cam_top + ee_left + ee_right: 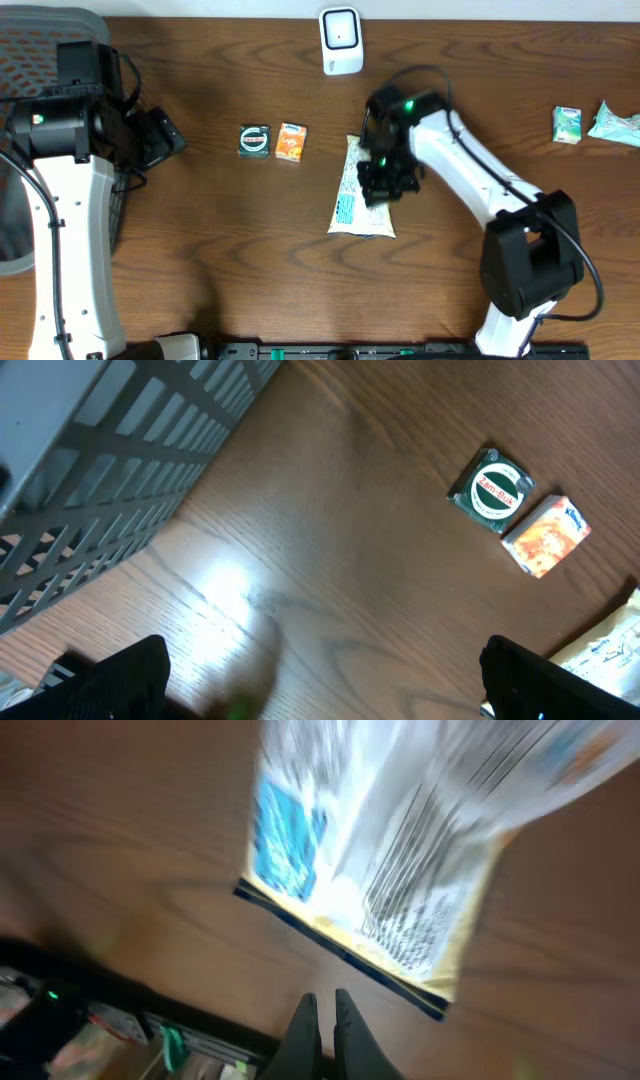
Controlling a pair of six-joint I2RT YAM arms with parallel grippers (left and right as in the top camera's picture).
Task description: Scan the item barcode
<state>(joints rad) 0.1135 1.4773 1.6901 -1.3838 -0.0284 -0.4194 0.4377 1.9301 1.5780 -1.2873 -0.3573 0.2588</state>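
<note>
Right tool [323,998] pinched together at the 3 o'clock edge of the white snack bag [350,205], lying mid worktop [250,260]. Left tool [320,680] spread apart. Could close on nothing, leaving the thin bag behind.

The surface [220,260] is dark brown wood. A white scanner [340,40] stands at its far edge. Near the middle, a square green box [254,141] lies just beside a little orange pack [291,142]. A long white bag [347,205] with blue print lies to their right. Far off on the right lie a small green and white pack [567,124] and a crinkly packet [615,122], close together.
</note>
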